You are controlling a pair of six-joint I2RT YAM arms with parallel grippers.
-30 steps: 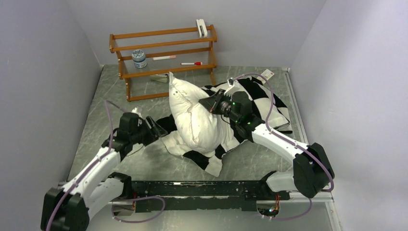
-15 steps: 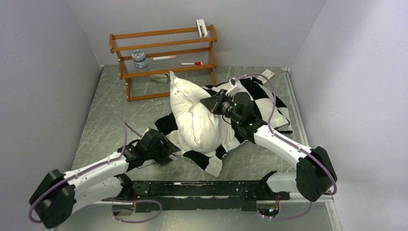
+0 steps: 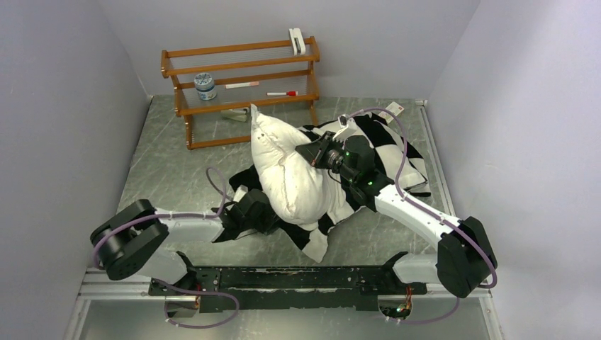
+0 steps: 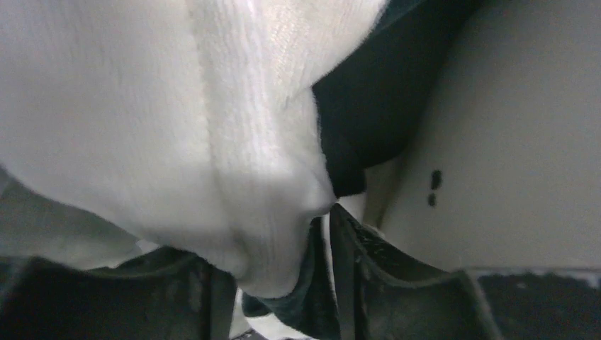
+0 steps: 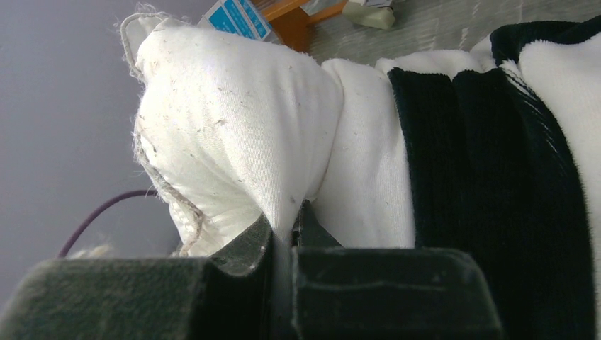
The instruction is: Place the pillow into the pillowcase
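The plump white pillow [image 3: 290,173] stands tilted on the black-and-white checkered pillowcase [image 3: 390,145], which spreads beneath and behind it. My right gripper [image 3: 307,151] is shut on a pinched fold of the pillow's cloth [image 5: 234,120] near its upper right side, with the pillowcase [image 5: 489,163] just beside it. My left gripper [image 3: 264,212] sits low at the pillowcase's near-left edge, under the pillow. In the left wrist view its fingers [image 4: 404,290] stand apart, and a hanging fold of the plush pillowcase [image 4: 212,142] fills most of the gap.
A wooden rack [image 3: 241,85] stands at the back left, holding a small jar [image 3: 205,86], two markers and a white object [image 3: 296,40] on top. A white card [image 3: 394,109] lies at the back right. Grey walls close in on both sides.
My left arm has swung in from the left, its gripper moving right and nearer to the pillowcase's near-left edge under the pillow. The right arm and the pillow have hardly moved.
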